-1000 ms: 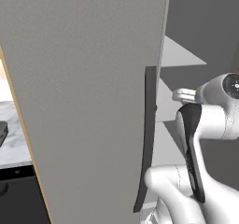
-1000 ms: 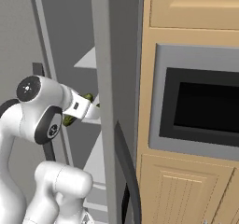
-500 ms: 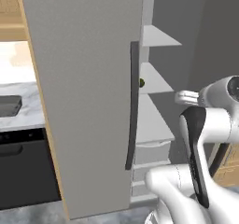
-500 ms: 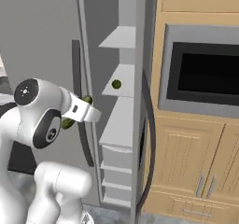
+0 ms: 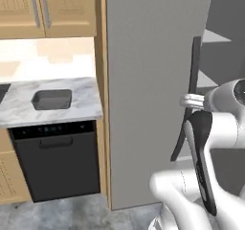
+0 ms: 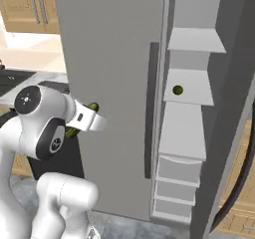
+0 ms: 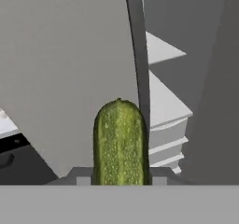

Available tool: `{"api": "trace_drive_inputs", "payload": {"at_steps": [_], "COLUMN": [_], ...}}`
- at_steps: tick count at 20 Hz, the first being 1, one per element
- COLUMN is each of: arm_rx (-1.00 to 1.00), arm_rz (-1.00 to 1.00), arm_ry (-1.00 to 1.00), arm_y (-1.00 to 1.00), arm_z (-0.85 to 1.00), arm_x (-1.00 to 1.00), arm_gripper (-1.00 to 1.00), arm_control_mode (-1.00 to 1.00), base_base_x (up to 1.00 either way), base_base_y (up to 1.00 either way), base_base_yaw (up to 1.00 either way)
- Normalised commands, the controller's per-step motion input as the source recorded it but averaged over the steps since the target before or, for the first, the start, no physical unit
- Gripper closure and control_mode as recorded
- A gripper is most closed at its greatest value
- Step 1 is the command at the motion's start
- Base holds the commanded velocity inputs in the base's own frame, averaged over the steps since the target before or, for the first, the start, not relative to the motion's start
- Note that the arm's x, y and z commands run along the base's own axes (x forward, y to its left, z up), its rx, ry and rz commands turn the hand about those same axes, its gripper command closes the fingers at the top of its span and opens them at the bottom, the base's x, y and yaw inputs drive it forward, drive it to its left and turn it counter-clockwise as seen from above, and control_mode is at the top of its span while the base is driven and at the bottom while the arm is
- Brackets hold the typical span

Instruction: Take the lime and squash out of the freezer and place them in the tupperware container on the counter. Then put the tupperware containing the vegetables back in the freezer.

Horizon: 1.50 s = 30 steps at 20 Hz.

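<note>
1. The squash (image 7: 120,143) — a light green, speckled, elongated piece — stands up between the finger tips in the hand view, so the gripper (image 7: 120,180) looks clenched on it. The finger tips themselves are mostly hidden behind the piece, so I judge the grip from how the squash sits rather than from seeing contact. In the right base view the same green piece (image 6: 93,106) pokes out at the end of the hand, in front of the grey door.
2. The lime (image 6: 177,89) is a small dark round lump resting on a pale shelf inside the freezer (image 6: 191,83), to the left of the open door — it has not been taken out.
3. The tupperware container (image 5: 51,99) sits on the counter (image 5: 81,104) to the left of the freezer, above the black dishwasher (image 5: 57,159). It looks empty, as far as the small picture lets me tell.
4. Done so far, by my reading: the freezer is open and the squash is out of it, in hand.
5. Left to do: carry the squash left to the container and set it in, fetch the lime from its shelf and add it, then lift the filled container into the freezer.
</note>
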Motion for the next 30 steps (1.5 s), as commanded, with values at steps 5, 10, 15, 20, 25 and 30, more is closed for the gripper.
{"api": "trace_drive_inputs", "payload": {"at_steps": [5,10,15,20,25,30], "arm_rx": [0.00,0.00,0.00,0.00,0.00,0.00], "arm_rz": [0.00,0.00,0.00,0.00,0.00,0.00], "arm_ry": [0.00,0.00,0.00,0.00,0.00,0.07], "arm_y": [0.00,0.00,0.00,0.00,0.00,0.00], "arm_z": [0.00,0.00,0.00,0.00,0.00,-0.19], "arm_x": [0.00,0.00,0.00,0.00,0.00,0.52], "arm_gripper": [1.00,1.00,1.00,1.00,1.00,1.00], "arm_control_mode": [1.00,1.00,1.00,1.00,1.00,-1.00], "base_base_x": [0.17,0.47,0.62,0.76,0.83,0.38], "base_base_y": [1.00,1.00,0.93,0.60,0.23,0.03], "base_base_yaw": [0.00,0.00,0.00,0.00,0.00,0.00]}}
